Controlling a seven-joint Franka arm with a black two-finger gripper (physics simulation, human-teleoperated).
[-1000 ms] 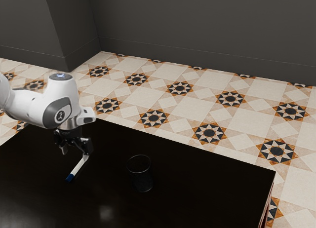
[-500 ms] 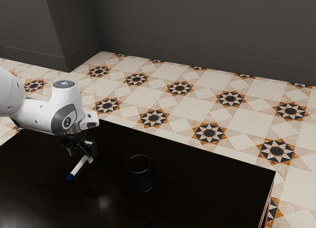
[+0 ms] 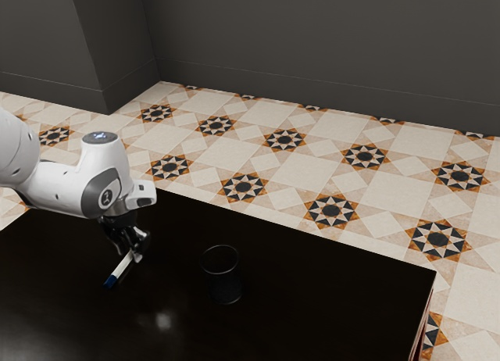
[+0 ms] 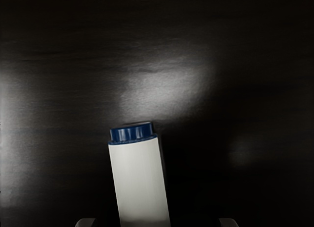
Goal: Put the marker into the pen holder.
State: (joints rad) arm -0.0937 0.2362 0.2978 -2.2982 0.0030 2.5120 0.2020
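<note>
Our black two-finger claw point(image 4: 157, 222) stood spread astride the slim white, blue-ended marker point(image 3: 120, 269). We were at the grasp; next we needed to close, then lift toward the dark, see-through cylindrical holder point(image 3: 224, 278).

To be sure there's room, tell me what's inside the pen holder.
Nothing sticks out of the pen holder. Deeper in, it's dark behind the near wall; I can't make out the bottom.

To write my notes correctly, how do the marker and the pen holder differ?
The marker lies down; the pen holder stands upright. The marker is white and blue; the pen holder is dark. The marker is slim; the pen holder is wider. Both rest on the table.
</note>
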